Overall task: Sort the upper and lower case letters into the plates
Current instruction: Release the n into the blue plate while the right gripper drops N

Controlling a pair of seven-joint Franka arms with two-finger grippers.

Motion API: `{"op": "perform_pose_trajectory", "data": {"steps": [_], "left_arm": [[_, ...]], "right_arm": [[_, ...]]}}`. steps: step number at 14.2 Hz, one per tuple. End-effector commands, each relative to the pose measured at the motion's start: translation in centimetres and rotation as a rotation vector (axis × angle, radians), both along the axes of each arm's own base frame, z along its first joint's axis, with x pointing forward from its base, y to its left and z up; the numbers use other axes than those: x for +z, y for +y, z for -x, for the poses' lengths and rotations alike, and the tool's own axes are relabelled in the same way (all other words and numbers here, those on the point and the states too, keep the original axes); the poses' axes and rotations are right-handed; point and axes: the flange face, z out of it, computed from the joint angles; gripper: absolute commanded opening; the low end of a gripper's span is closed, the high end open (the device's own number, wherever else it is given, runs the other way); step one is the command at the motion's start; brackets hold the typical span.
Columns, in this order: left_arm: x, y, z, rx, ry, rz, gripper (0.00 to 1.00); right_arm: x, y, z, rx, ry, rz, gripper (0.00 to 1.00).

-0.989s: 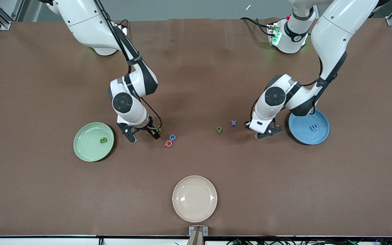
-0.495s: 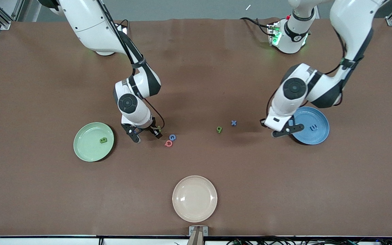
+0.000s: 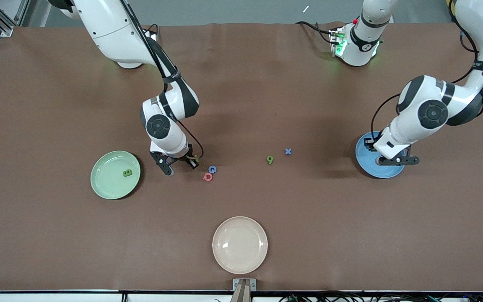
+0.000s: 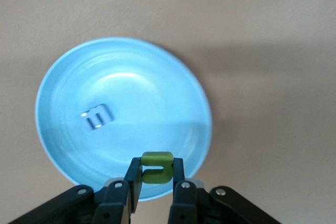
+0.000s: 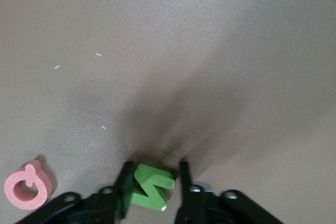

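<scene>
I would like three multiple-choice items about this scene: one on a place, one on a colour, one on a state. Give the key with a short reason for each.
1. The left gripper is over:
A) the pale green plate
B) the blue plate
C) the pink letter

2. The plate nearest the front camera is:
A) cream-white
B) red
C) black

3. The left gripper is:
A) open and empty
B) shut on a green letter
C) shut on a blue letter

Key:
1 B, the left wrist view shows the blue plate under the gripper.
2 A, the lowest plate in the front view is cream-white.
3 B, the green letter sits clamped between the fingers.
</scene>
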Motion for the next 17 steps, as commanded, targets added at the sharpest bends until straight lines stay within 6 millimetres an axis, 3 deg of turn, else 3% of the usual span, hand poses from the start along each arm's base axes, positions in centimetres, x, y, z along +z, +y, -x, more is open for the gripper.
{"op": "perform_pose_trajectory", "data": {"steps": [1,3,6,8,9,13,17], "left_arm": [[-1.1,2.2,1.2,-0.091,-0.02,0.008,0.2],[-1.9,4.0,1.6,-0.126,-0.038,0.01,0.2],[-3.9,5.9,1.8,-0.182,-0.053,0.01,0.2],[-5.3,6.6,1.7,-0.219,-0.072,0.015,0.2],[-6.0,7.1,1.8,-0.229,-0.07,0.015,0.2],[-7.2,7.6,2.2,-0.248,-0.062,0.01,0.2],[-7.4,7.6,2.4,-0.249,-0.057,0.013,0.2]], "right_arm": [[-0.2,-0.4,0.1,0.004,0.001,0.012,0.03],[1.1,-2.5,-1.8,0.023,0.024,0.014,0.01],[5.6,-6.7,-4.9,0.086,0.108,0.01,0.01],[7.6,-10.9,-6.6,0.144,0.111,-0.01,0.01],[8.2,-14.1,-7.4,0.179,0.107,-0.023,0.01],[7.6,-24.8,-8.8,0.328,0.104,-0.063,0.01],[6.3,-28.3,-8.5,0.37,0.102,-0.071,0.01]]}}
